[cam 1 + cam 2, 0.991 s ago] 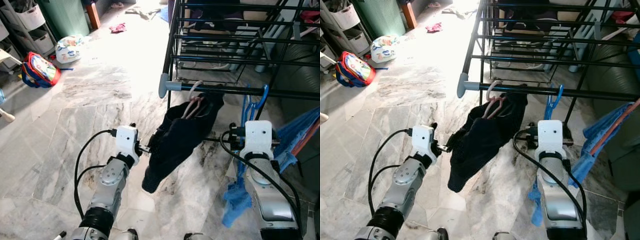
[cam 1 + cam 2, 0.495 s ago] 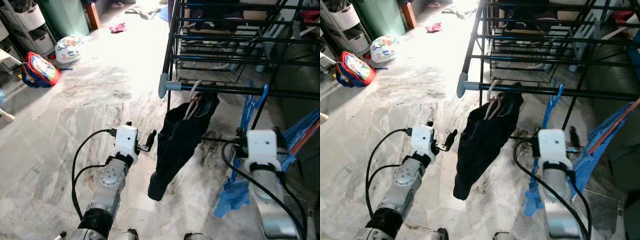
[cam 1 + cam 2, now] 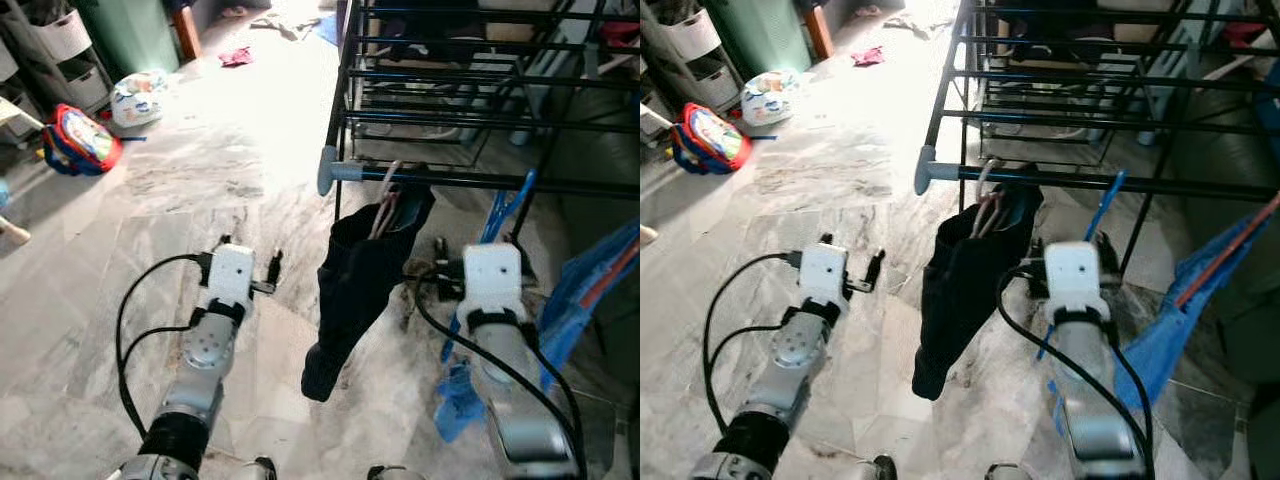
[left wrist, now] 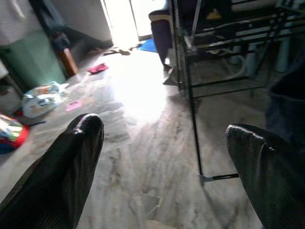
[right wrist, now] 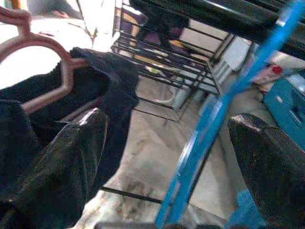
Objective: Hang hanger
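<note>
Pink hanger [image 3: 385, 212] hooks the rail [image 3: 440, 178], bearing the dark garment [image 3: 362, 285] — so both grippers, left [image 3: 271, 272] and right [image 5: 167, 157], gape empty nearby.

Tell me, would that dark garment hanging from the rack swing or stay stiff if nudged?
Probably floppy: the dark garment droops in loose folds. It would likely swing, since it hangs by a pink hanger from the black rack's rail, clear of the floor.

left arm: silver, reaching forward low | left gripper [image 3: 272, 272]: black fingers spread apart, holding nothing | right arm: silver, extended forward | right gripper [image 5: 167, 157]: fingers [image 5: 71, 157] spread wide, holding nothing
</note>
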Motion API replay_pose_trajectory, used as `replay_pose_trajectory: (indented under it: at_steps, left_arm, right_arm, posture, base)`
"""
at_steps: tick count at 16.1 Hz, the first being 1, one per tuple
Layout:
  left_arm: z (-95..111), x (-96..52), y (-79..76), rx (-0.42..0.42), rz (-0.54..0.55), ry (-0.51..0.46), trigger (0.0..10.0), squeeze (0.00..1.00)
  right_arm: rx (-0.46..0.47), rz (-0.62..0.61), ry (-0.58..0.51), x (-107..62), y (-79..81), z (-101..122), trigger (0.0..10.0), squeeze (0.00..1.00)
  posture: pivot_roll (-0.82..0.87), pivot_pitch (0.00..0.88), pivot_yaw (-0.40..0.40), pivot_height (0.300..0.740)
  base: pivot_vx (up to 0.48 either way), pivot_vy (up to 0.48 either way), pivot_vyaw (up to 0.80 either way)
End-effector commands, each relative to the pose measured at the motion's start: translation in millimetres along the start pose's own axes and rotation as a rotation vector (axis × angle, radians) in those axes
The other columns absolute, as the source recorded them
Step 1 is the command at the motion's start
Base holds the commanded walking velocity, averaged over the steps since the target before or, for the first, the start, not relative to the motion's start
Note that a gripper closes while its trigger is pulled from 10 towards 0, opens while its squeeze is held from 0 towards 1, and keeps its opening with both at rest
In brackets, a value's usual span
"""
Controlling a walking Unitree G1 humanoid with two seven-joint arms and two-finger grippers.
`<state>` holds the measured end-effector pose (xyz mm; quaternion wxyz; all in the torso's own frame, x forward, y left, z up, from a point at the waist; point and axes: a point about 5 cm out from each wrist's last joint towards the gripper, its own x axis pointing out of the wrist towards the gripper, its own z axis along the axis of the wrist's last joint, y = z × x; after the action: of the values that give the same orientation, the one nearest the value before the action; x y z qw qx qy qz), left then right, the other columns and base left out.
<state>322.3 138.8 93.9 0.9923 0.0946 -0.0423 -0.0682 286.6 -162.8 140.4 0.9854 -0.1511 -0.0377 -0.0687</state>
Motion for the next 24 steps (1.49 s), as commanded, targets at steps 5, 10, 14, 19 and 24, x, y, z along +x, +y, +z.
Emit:
replay_pose_trajectory:
  at_steps: [5,10,14,19,24]
  left_arm:
    - [-2.2,0.6,6.9,0.011,0.042,0.021,10.0,0.0]
    - [-1.1,7.8,-1.6,-0.005,0.026,0.033,10.0,0.0]
    - [0.5,12.2,-3.8,-0.016,0.03,0.037,10.0,0.0]
    - [2.1,16.1,-2.1,-0.012,0.02,0.033,10.0,0.0]
    - [0.5,15.9,1.4,-0.008,0.032,0.035,10.0,0.0]
  right_arm:
    - [0.034,-0.032,0.023,-5.0,-1.2,-6.5,10.0,0.0]
    - [0.018,-0.022,0.004,0.2,-0.4,-5.6,10.0,0.0]
    - [0.006,0.103,-0.061,1.4,3.2,4.0,10.0,0.0]
    - [0.093,0.179,0.011,-1.7,9.4,-4.5,10.0,0.0]
    - [0.195,0.207,0.046,0.0,33.3,-4.8,10.0,0.0]
  posture:
    - [-0.02,0.143,0.036,0.74]
    - [-0.04,0.135,0.041,0.74]
    - [-0.05,0.125,0.044,0.74]
    - [-0.04,0.123,0.058,0.74]
    - [-0.02,0.122,0.061,0.74]
  base:
    - [0.0,0.0,0.0]
    - [-0.206,0.0,0.0]
    - [-0.266,0.0,0.0]
    - [-0.269,0.0,0.0]
    - [-0.199,0.0,0.0]
